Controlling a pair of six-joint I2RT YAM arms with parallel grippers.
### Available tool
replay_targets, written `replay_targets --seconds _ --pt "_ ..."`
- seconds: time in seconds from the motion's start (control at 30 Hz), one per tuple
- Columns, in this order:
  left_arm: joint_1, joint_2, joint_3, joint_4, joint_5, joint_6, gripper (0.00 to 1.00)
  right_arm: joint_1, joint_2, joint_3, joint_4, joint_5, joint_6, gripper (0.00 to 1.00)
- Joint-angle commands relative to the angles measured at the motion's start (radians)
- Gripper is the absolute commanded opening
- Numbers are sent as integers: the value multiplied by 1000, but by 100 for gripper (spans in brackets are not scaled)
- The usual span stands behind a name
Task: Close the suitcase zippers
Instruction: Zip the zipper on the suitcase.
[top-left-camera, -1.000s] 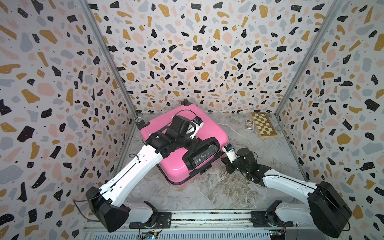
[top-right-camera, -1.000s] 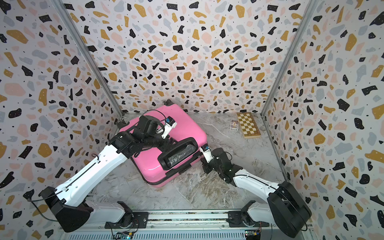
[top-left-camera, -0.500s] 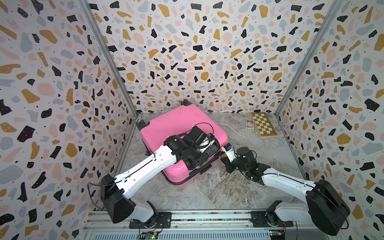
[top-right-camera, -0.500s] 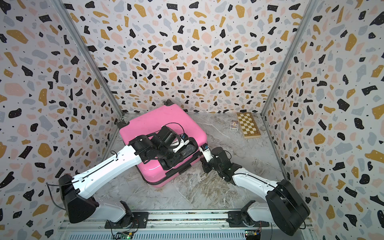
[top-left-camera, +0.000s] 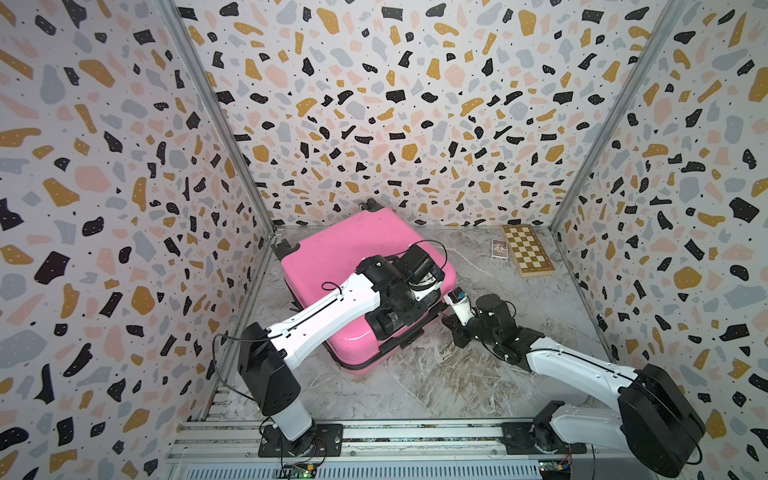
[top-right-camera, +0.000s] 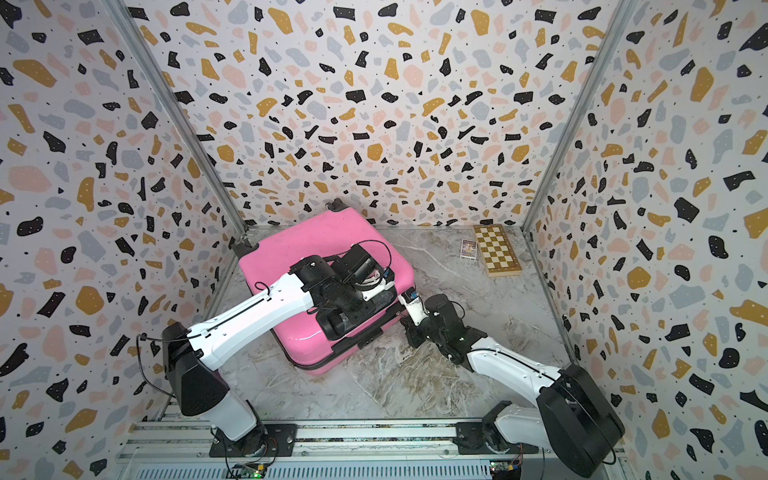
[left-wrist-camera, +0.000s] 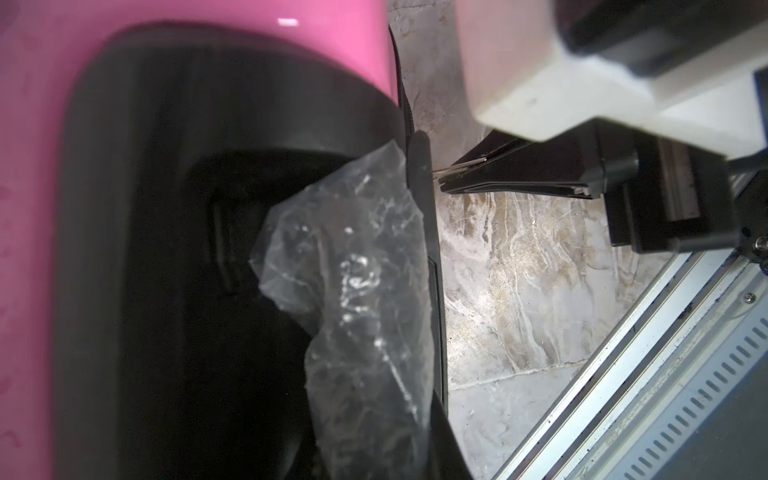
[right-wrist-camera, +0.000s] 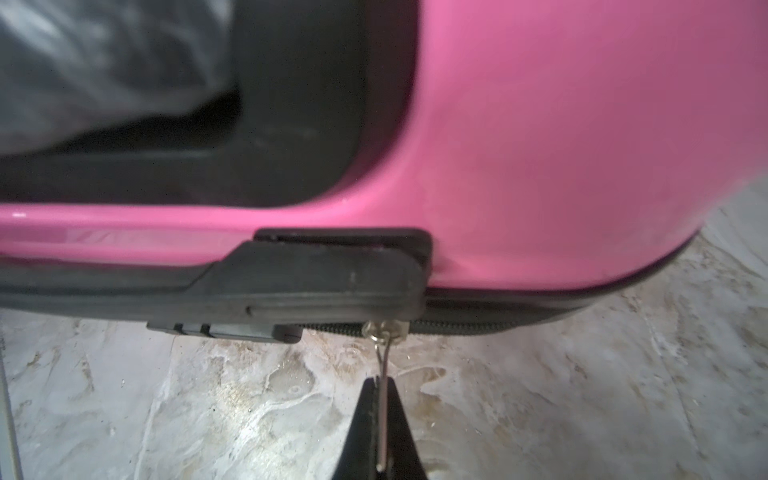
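The pink suitcase lies in the middle of both top views, the left gripper rests on it with jaws I cannot make out, and the right gripper, low in its wrist view, pinches the zipper by its tiny pull, so sliding it sideways likely comes next.

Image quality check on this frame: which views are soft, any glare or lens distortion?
Both top views: sharp, evenly lit, wide-angle splay on the wall posts, small glare spot on the suitcase near its front corner. Left wrist view: pink shell and handle recess soft, plastic film glinting, marble floor crisper. Right wrist view: shell blurred, zipper pull pinched in the right hand fairly sharp.
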Motion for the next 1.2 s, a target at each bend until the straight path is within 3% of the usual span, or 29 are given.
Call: replay_targets --seconds 0.0,0.4,0.67,0.77,1.17 --pt "5 -11 71 28 -170 29 0 15 -76 -15 46 -83 -28 0" --pt "7 10 108 141 -144 -41 0 179 -96 -34 157 -86 -56 0" --pt "6 10 63 164 -93 -75 0 184 -45 -22 173 -38 3 0" --pt "7 -3 32 184 -115 -96 0 179 -47 -25 183 -74 2 0" --pt "38 66 89 289 -162 -309 0 355 -64 -71 297 -120 -81 0"
